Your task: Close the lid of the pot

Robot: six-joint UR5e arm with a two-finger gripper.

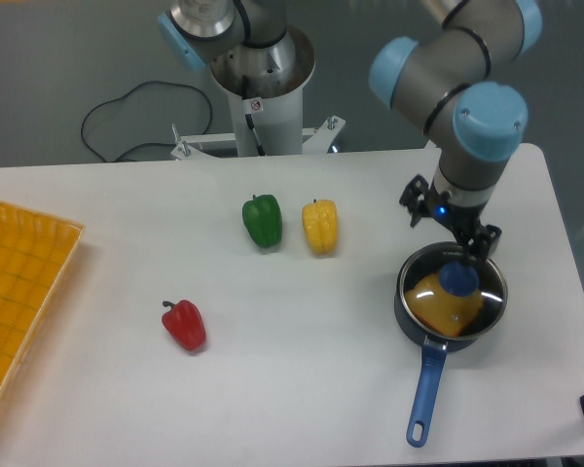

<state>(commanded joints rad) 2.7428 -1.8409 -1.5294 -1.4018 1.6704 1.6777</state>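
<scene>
The pot (407,304), a small black saucepan with a long blue handle (425,386), stands at the right of the table. The pot lid (472,311), clear glass with a blue knob (457,279), lies flat on the pot's rim. Something yellow shows through the glass. My gripper (451,230) hangs just above and behind the knob, open, with nothing between its fingers and a gap between it and the lid.
A green pepper (263,221) and a yellow pepper (320,226) sit side by side mid-table. A red pepper (185,325) lies nearer the front left. An orange tray (19,292) is at the left edge. The arm's base (263,88) stands behind the table.
</scene>
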